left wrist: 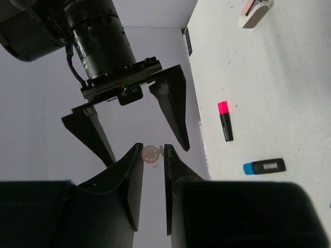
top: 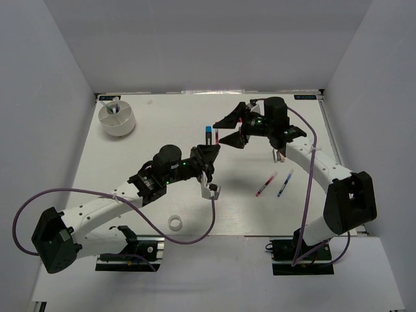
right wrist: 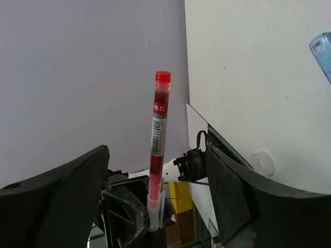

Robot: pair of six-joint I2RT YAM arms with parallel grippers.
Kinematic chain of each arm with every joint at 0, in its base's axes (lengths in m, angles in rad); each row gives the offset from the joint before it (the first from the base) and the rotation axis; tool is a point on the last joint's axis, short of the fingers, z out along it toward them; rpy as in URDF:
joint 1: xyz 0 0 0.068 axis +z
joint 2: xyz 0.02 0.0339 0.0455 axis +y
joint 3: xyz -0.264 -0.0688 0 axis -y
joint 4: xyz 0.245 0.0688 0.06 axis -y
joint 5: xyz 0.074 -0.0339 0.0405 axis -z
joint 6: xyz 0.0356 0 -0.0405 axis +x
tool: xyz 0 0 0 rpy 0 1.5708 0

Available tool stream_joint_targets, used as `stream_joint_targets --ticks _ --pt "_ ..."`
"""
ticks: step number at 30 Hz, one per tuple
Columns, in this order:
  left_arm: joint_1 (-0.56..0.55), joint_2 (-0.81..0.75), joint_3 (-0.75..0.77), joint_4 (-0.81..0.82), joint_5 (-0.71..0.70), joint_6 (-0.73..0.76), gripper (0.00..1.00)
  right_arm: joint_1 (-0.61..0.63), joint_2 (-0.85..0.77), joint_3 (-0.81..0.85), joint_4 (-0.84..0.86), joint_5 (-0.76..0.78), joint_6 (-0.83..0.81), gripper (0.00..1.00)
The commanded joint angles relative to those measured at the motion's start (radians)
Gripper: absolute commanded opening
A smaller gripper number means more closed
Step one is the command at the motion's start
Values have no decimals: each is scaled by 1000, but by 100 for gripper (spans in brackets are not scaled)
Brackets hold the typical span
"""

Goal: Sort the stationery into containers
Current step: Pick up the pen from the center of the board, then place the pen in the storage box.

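Almost fully closed, the left jaws are seen clamped on one end of a red pen [right wrist: 159,139], which is held clear of the counter [top: 162,104] and is shown end-on as a small round face in the left wrist view. The right jaws are spread wide and nothing is gripped by them. They are faced toward the pen, with one finger to each side of it in the right wrist view and no contact seen. Whether the pen's capped tip lies between those fingers cannot be told. Just beside the pen, on its left in the overhead view, a black marker with a blue end [top: 208,134] is seen on the counter. A black marker with a pink end [left wrist: 225,121] is laid apart from that one. To the pen's right and nearer the arm bases, a second red pen [top: 266,184] and a blue pen [top: 284,183] are laid side by side without touching. A white tape ring [top: 174,223] is placed well apart from the pen, toward the left arm's base. The white round tub [top: 117,118] is set far to the pen's left, near the counter's back corner
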Motion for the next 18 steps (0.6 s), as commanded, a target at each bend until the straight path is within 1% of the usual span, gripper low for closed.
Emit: stream_joint_targets --ticks 1,2,3,4,5,6,7,8,9,10,11,12,13,14,15,16,17,18 --pt "-19 -45 2 -6 -17 -83 0 -37 -31 25 57 -7 -11 82" --pt "-28 -57 15 -24 -33 -172 0 -64 -23 47 52 7 -20 87" --pt "-28 -63 31 -32 -49 -173 0 -77 -20 58 46 7 -29 89" --pt "-39 -62 63 -53 -71 -314 0 -119 -16 71 44 19 -43 89" --pt "-39 -54 109 -155 -112 -391 0 -138 -11 80 38 22 -83 89" --pt "-39 -21 211 -192 -152 -573 0 -208 -2 91 37 23 -105 89" --pt "-39 5 263 -249 -204 -678 0 -229 4 94 41 15 -128 89" --pt "-21 38 323 -291 -317 -762 0 -250 12 97 47 3 -154 89" --pt "-8 70 444 -331 -359 -927 0 -313 27 101 46 -19 -218 89" --pt "8 132 486 -348 -543 -1006 0 -328 38 115 44 -31 -265 89" --pt "24 165 529 -368 -595 -1066 0 -341 50 129 25 -31 -384 89" --pt "50 238 645 -462 -608 -1169 0 -376 55 168 -1 -16 -463 89" --pt "80 283 713 -521 -611 -1218 0 -381 59 196 -53 13 -550 89" --pt "151 332 783 -579 -610 -1321 0 -388 66 219 -128 66 -720 88" --pt "198 442 945 -713 -591 -1367 0 -390 69 254 -152 81 -794 88" --pt "254 496 1021 -775 -562 -1425 0 -396 69 267 -172 94 -845 89" --pt "382 544 1093 -821 -489 -1520 0 -401 73 278 -205 123 -885 89" --pt "451 590 1202 -884 -437 -1588 0 -405 73 284 -222 133 -931 89"
